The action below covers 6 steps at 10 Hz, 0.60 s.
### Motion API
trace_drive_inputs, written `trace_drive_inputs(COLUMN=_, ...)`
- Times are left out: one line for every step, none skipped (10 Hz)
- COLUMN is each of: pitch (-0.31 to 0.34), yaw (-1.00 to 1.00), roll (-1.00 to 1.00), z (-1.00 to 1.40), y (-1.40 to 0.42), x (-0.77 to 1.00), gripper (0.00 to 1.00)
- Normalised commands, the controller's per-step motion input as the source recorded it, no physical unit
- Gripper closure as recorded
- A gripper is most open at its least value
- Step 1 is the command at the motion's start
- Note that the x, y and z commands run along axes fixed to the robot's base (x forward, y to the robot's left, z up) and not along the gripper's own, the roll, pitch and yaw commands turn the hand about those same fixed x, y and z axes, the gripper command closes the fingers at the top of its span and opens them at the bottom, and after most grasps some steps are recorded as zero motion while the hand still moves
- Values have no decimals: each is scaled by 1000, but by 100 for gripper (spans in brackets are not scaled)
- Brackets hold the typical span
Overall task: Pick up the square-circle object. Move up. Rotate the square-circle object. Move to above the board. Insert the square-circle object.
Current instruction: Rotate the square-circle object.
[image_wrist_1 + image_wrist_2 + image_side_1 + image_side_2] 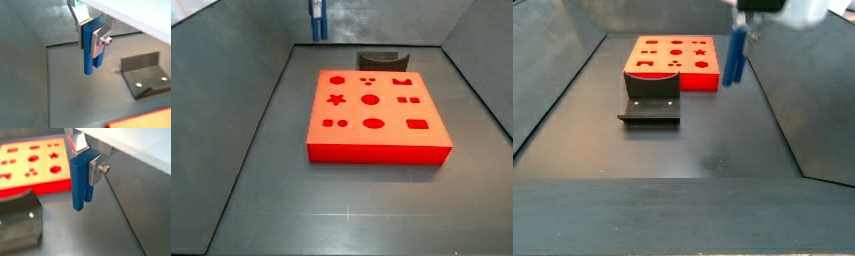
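Gripper (90,159) clamped on the square-circle object (82,180); silver finger plates (100,42) pinch its upper part in both wrist views. We see the piece hanging vertical, prongs down, well clear of the floor, off to one side of the board and not over it (side view (736,55)).

Largest to smallest:
- Floor (331,200): matte dark grey, walled like a trough, faint seams.
- Board (372,115): flat red-orange slab, matte, crisp edges, lying mid-floor. Darker cut-outs on top: circles, a star, squares, small dots.
- Fixture (651,97): dark L-bracket on a base plate, touching or just beside one short edge of the board; we cannot tell which. Screw heads show on the plate in a wrist view (143,75).
- Square-circle object: slim blue block, smooth plastic-looking, two short prongs split by a narrow slot.

Step in hand, our judgement: lift still under way, rotation or transfer to above the board next. To do it well we would keep the height until fully over the slab, pass clear of the bracket's upright, and square the prongs to the matching cut-outs before any descent. Grip sits high on the piece, so slow rotation should limit slip.
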Motion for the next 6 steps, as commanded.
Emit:
trace_drive_inputs(pitch=97, yaw=11, roll=57, z=1000, y=-447, x=204, gripper=100)
trace_drive_inputs(pitch=108, yaw=16, roll=75, z=1000, y=-375, x=173, gripper=100)
trace_drive_inputs(pitch=108, yaw=17, roll=87, z=920, y=-279, x=133, gripper=100)
trace_drive_inputs(pitch=101, yaw=18, roll=98, z=714, y=-154, x=71, gripper=100)
trace_drive_inputs(pitch=97, yaw=18, roll=101, z=610, y=-111, x=50, gripper=100)
trace_drive_inputs(pitch=90, yaw=18, roll=84, z=406, y=-58, x=28, gripper=100)
